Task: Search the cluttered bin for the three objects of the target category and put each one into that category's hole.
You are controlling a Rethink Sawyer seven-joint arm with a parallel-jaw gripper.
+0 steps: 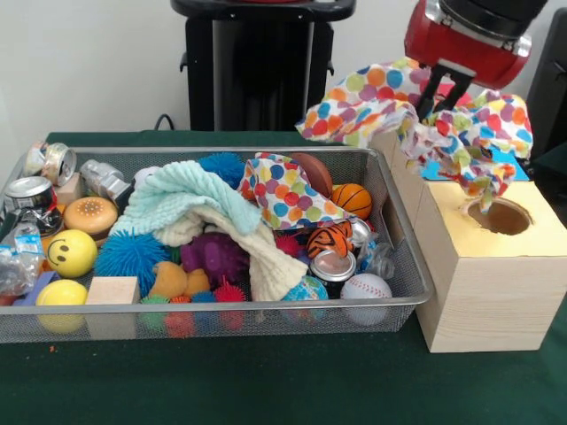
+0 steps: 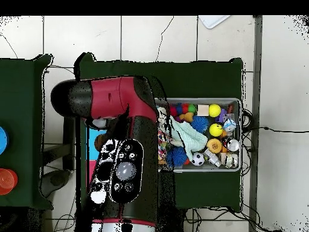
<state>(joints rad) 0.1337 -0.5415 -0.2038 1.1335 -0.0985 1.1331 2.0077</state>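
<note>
Pale wooden yellow-topped box (image 1: pixel 496 292), near right: round hole (image 1: pixel 501 215) showing empty. Gripper (image 1: pixel 440 99) pinching polka-dot white cloth (image 1: pixel 416 115), dangling above hole. Second dotted cloth (image 1: pixel 285 193) lying in silver wire-mesh bin (image 1: pixel 221 323); third not visible.

In the front view the bin (image 1: pixel 400 232) sits at the middle of the table (image 1: pixel 266 390), its long side along the near edge. Just beside its right end, toward the table's right edge, stands the box with the hole (image 1: pixel 501 216) in its top. A cloth (image 1: pixel 390 102) hangs from the gripper (image 1: pixel 443 99) above that box's far part, one tail reaching down to the hole's rim. Inside the bin, a second cloth (image 1: pixel 288 195) lies toward the right far side, a towel (image 1: pixel 190 199) at the middle, a baseball (image 1: pixel 366 288) in the near right corner, a smiley ball (image 1: pixel 71 252) near the left end
</note>
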